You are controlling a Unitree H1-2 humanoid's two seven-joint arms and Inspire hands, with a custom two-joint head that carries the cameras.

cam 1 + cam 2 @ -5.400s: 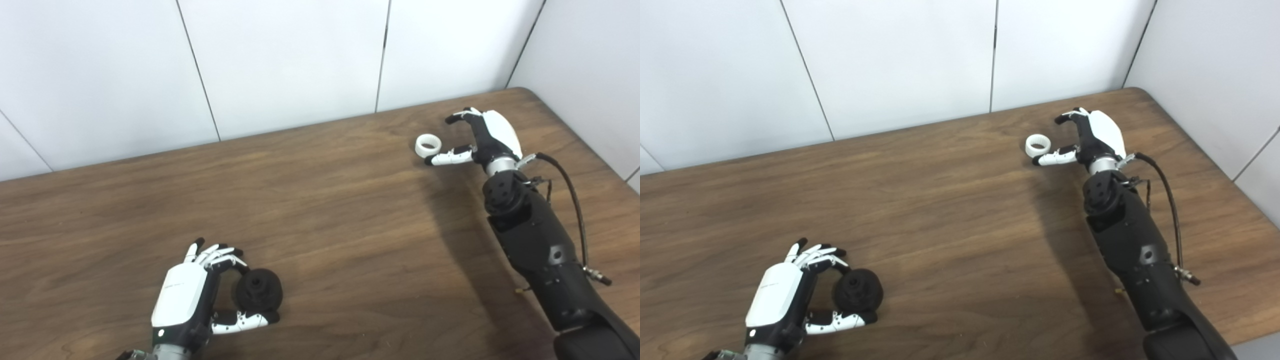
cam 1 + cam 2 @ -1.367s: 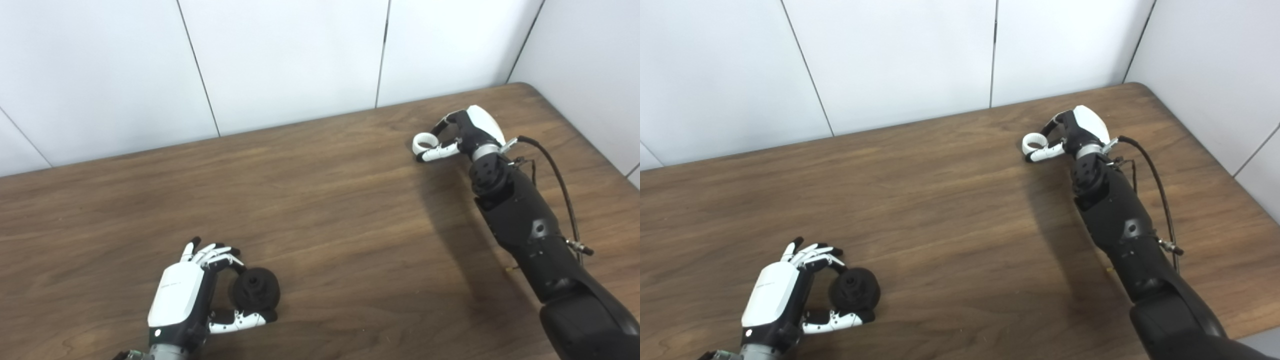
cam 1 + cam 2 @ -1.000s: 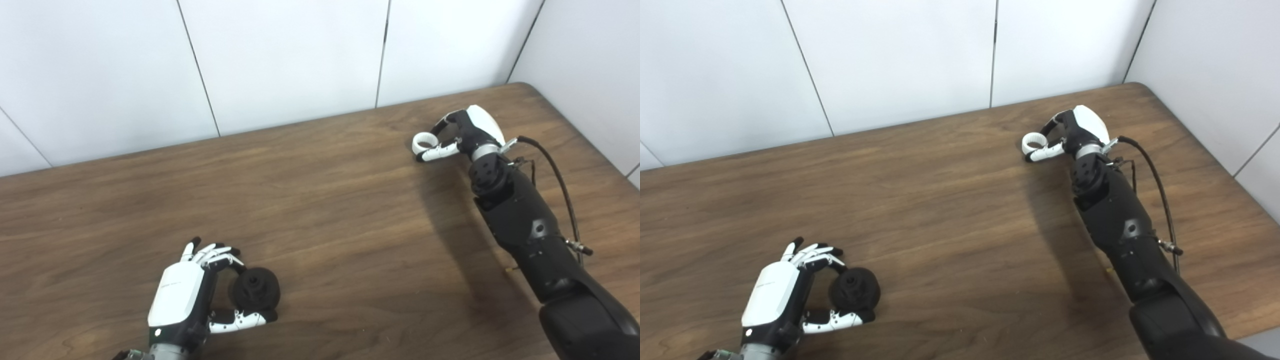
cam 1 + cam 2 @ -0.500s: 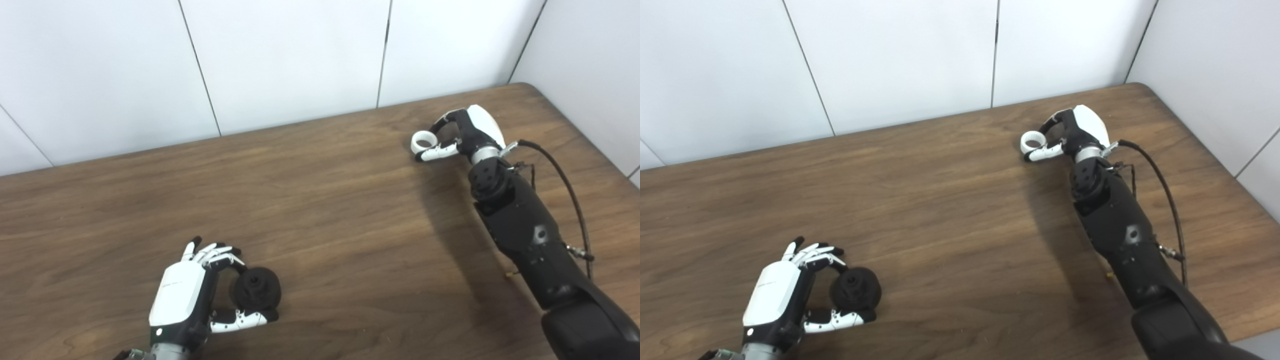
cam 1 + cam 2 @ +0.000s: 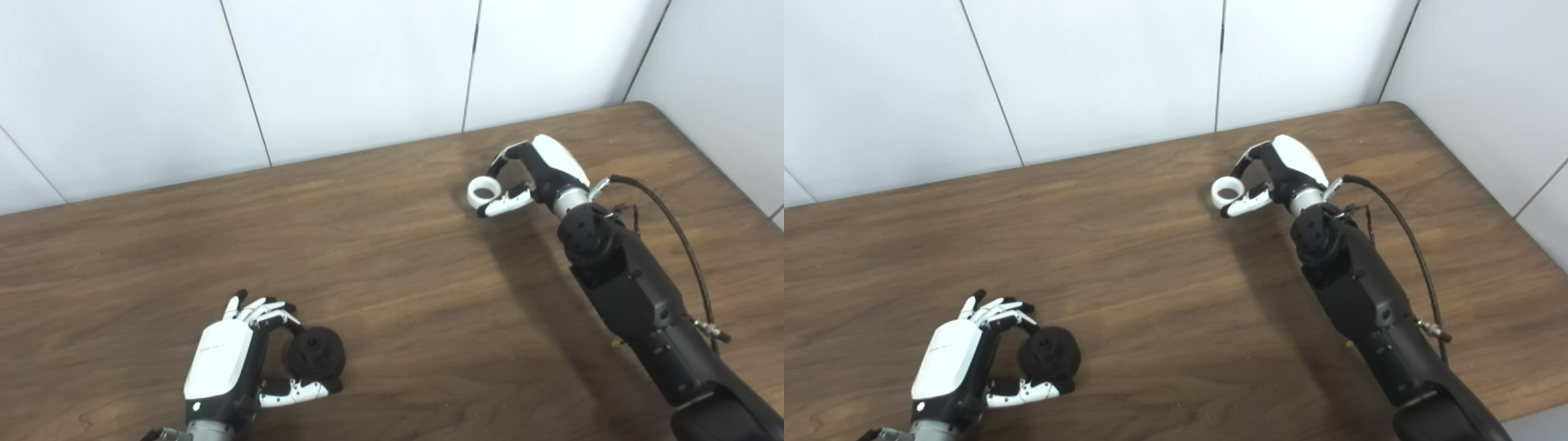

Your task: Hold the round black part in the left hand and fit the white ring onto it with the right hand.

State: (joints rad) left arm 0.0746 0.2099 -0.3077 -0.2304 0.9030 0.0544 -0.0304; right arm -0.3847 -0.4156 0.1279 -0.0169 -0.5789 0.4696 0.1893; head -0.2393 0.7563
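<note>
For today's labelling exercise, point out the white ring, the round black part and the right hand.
white ring (image 5: 483, 190): left eye view, on its near rim.
round black part (image 5: 313, 359): left eye view, on its front face.
right hand (image 5: 1283, 168): right eye view, on the hand's middle.

right hand (image 5: 1283, 168) gripping white ring (image 5: 1226, 190)
</note>
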